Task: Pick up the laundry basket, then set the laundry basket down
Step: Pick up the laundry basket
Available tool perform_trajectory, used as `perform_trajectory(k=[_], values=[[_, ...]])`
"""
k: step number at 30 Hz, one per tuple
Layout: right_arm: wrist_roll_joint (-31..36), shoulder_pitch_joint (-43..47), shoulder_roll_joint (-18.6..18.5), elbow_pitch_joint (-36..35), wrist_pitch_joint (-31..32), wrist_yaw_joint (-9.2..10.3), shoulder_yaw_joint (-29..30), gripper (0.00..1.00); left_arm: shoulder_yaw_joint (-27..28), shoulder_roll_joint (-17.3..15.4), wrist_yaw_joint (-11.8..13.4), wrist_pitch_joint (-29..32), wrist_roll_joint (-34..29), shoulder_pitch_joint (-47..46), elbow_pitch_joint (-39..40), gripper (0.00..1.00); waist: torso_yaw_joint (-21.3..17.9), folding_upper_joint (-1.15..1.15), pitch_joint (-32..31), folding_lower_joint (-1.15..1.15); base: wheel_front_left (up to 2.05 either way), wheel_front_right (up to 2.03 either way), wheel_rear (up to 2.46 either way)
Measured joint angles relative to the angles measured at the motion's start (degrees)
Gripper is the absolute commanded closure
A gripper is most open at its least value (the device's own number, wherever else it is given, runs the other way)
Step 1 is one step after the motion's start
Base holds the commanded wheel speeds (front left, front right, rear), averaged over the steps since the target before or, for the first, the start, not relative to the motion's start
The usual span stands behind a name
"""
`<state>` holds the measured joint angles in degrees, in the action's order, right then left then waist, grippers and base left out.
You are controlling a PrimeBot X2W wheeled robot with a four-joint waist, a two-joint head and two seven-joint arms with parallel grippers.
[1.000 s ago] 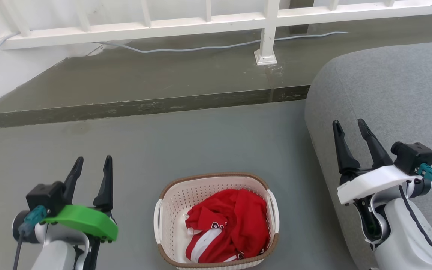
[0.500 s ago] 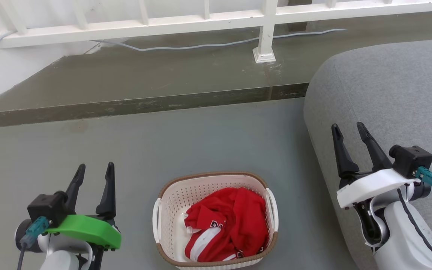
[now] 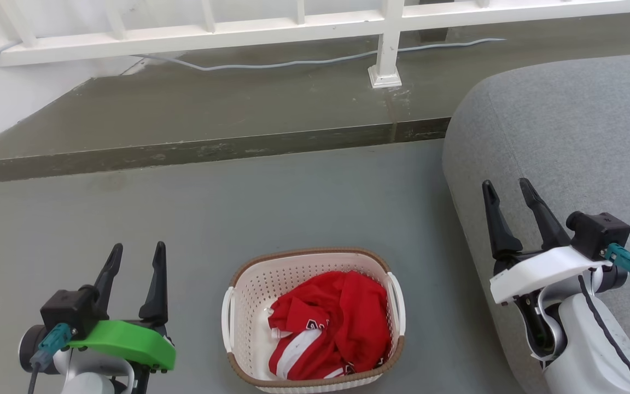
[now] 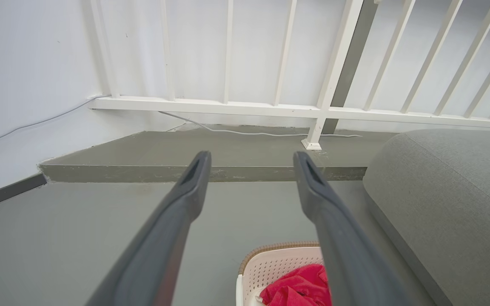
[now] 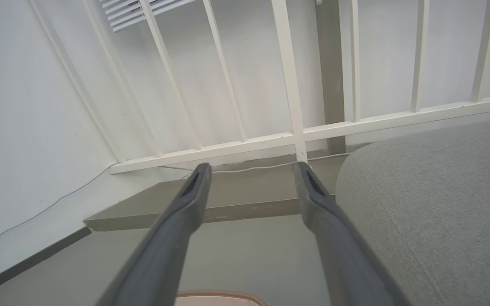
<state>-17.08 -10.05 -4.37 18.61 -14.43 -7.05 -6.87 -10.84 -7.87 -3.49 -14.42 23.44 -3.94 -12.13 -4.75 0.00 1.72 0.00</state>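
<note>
The grey sofa (image 3: 566,126) runs off the right edge. The laundry basket (image 3: 244,306) sits on the floor (image 3: 293,208) between the 2 arms, well apart from both, holding a red-and-white garment (image 3: 342,312) — its dark print is unreadable. The left gripper (image 3: 138,247) and right gripper (image 3: 505,184) hang spread, grasping nothing.

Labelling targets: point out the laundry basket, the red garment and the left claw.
laundry basket (image 3: 249,312): head view, perforated left wall.
red garment (image 3: 342,317): head view, its middle.
left claw (image 3: 138,246): head view, between fingertips.
</note>
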Motion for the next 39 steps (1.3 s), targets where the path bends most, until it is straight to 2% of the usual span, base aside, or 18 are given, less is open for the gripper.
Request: perform_trajectory(k=[16,29,39], values=[[0.0,0.0,0.4,-0.3,0.0,0.00,-0.4,0.00,1.4,1.1,-0.4,0.0,-0.3,0.8,1.8,0.00,-0.5,0.00,2.3,0.00,0.00,0.00,0.00],[-0.1,-0.7,0.6,-0.9,0.0,0.00,-0.1,0.00,1.1,0.8,-1.3,0.0,-0.6,0.0,2.3,0.00,-0.7,0.00,8.9,0.00,0.00,0.00,0.00],[-0.1,-4.1,0.6,0.5,0.0,0.00,0.3,0.00,-0.2,-0.1,-2.1,0.1,-0.7,-5.1,-0.4,0.00,-0.8,0.00,16.0,0.00,0.00,0.00,0.00]])
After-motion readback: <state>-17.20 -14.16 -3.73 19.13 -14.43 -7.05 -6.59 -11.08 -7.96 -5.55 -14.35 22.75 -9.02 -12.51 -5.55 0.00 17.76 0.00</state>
